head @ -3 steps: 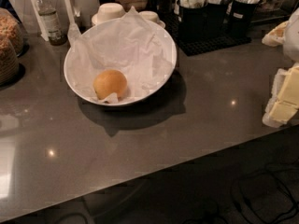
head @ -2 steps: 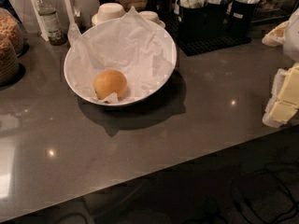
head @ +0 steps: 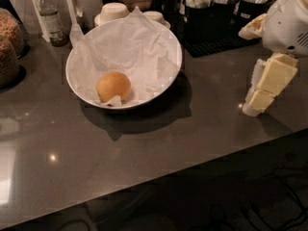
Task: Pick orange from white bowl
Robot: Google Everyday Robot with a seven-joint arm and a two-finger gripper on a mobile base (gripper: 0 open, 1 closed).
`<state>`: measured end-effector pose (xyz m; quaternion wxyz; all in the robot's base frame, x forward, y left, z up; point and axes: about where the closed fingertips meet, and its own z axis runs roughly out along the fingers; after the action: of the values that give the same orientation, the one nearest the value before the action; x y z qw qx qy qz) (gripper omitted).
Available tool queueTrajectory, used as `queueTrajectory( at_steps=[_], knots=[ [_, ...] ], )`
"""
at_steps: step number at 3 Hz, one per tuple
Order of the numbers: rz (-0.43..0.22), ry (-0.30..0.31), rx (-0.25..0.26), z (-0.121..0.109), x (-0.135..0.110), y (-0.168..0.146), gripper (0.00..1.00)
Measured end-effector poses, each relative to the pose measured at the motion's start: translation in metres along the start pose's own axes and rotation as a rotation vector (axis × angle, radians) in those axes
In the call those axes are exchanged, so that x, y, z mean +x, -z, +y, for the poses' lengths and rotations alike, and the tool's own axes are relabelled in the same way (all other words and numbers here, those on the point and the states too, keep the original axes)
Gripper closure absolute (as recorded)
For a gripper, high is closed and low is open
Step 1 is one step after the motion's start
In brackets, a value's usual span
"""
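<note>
Hanging right of the white bowl (head: 174, 44) holding the orange (head: 113, 85), gripper (head: 267, 84); jaws open.

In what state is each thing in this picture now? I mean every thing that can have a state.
orange: lying in the white bowl on the paper, not held.
white bowl: upright on the counter, lined with crumpled paper.
gripper: at the far right, over the counter, apart from the bowl.
bottle: upright, cap on.
small bowl: upside down, behind the white bowl.
</note>
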<state>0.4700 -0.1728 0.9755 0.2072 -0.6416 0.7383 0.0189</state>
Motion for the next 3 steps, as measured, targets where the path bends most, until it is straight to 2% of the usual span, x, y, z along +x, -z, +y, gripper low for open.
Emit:
queueTrajectory(
  at_steps=[1, 2, 3],
  knots=[
    [-0.145, 0.111, -0.021, -0.016, -0.053, -0.016, 0.00],
    [-0.239, 0.224, -0.043, -0.025, -0.108, -0.029, 0.00],
    [-0.296, 0.366, -0.071, -0.023, -0.165, -0.038, 0.00]
  ],
)
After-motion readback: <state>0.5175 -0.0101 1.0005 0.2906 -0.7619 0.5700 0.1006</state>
